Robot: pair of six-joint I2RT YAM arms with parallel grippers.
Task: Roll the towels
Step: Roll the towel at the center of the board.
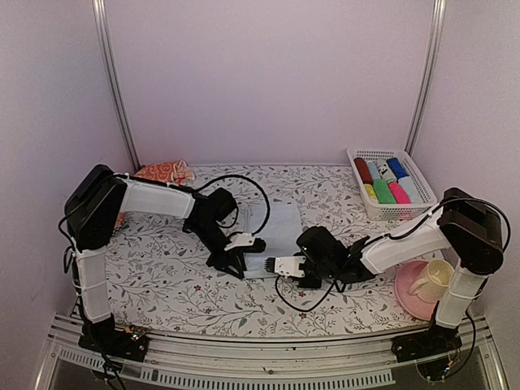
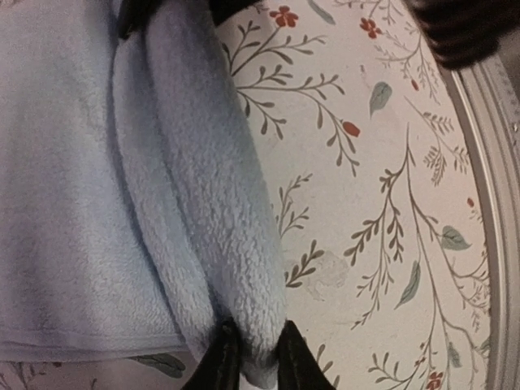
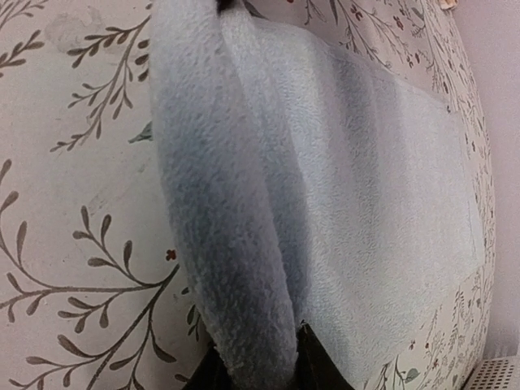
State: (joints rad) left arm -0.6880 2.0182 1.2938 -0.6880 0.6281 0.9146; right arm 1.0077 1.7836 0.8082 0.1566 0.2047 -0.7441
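Note:
The light blue towel (image 1: 280, 226) lies flat mid-table, its near edge turned up into a thick roll (image 2: 203, 203) (image 3: 219, 211). My left gripper (image 1: 241, 262) (image 2: 253, 361) holds the left end of that roll, with a dark finger pressed against each side. At the roll's other end, my right gripper (image 1: 274, 266) (image 3: 253, 366) is shut on it in the same way. The rest of the towel (image 3: 382, 187) spreads out flat beyond the roll. The orange-red towel (image 1: 162, 172) lies crumpled at the back left, behind my left arm.
A white basket (image 1: 390, 213) with several coloured rolls stands at the back right. Beside my right arm's base, a cream mug (image 1: 435, 280) rests on a pink plate (image 1: 406, 296). The metal rail (image 2: 487, 162) runs along the table's near edge.

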